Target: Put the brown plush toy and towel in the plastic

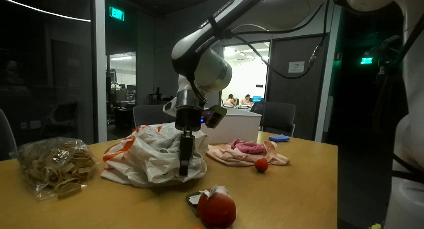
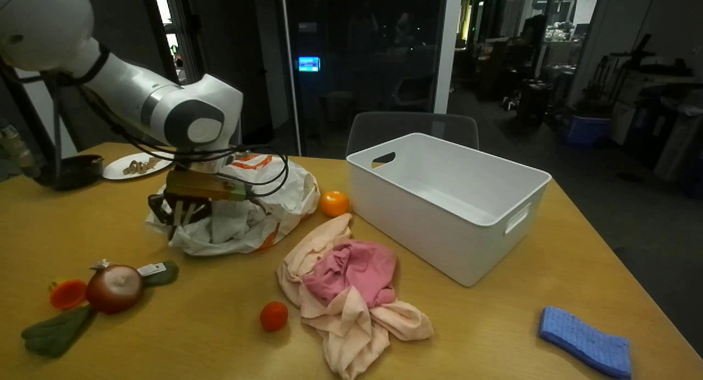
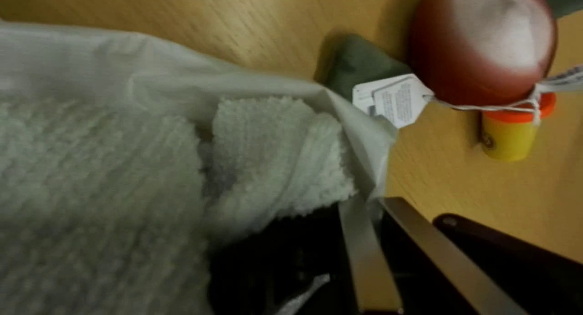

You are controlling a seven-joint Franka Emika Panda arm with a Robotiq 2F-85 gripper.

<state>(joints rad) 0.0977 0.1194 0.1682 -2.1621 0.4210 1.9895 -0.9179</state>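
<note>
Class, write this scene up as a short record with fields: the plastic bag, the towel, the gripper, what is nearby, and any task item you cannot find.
Plastic bag: crumpled on the table, with orange-red markings
Towel: folded, inside the bag's opening
Gripper: closed on the bag's rim
Nearby: white box, pink cloth, clear bag of tan bands
Not found: brown plush toy, not visible in any view

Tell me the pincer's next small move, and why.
Probably a gentle upward lift: the pincer appears closed on the rim of the plastic bag, with the towel lying inside, so raising that edge might enclose it better.
</note>
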